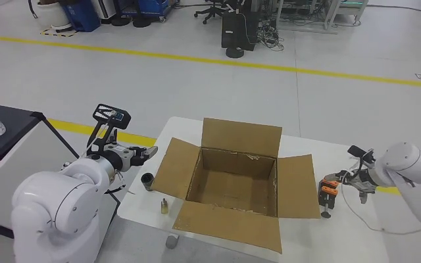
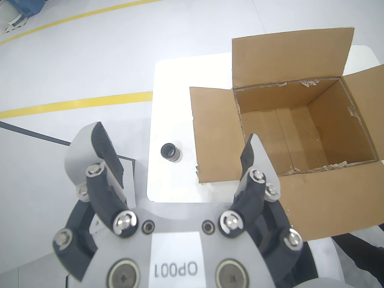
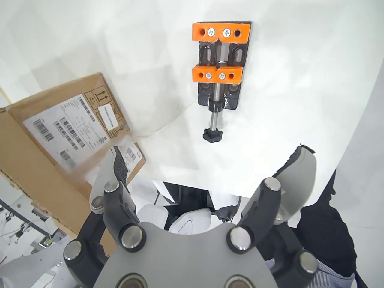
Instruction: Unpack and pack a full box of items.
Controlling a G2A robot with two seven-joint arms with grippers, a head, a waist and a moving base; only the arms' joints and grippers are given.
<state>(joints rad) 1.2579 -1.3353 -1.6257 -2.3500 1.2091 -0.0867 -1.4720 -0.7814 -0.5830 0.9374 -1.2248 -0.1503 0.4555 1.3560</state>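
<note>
Box point(image 1: 241, 139): sitting mid-desk point(image 1: 187, 128) with all flaps splayed, showing only bare cardboard inside. Left claw point(image 2: 174, 132): hanging wide open at the left edge, gripping nothing, facing a black cylinder point(image 2: 170, 152) resting near that edge, just beside the left flap. Right claw point(image 3: 210, 149): gaping too, carrying nothing, hovering above an orange-and-black vise point(image 3: 220, 70) lying near the right edge. Likely risking, on repacking: nudging the cylinder off the edge with a misjudged closing; pinching the vise by its thin screw and letting it swing; catching a raised flap while carrying either over.
</note>
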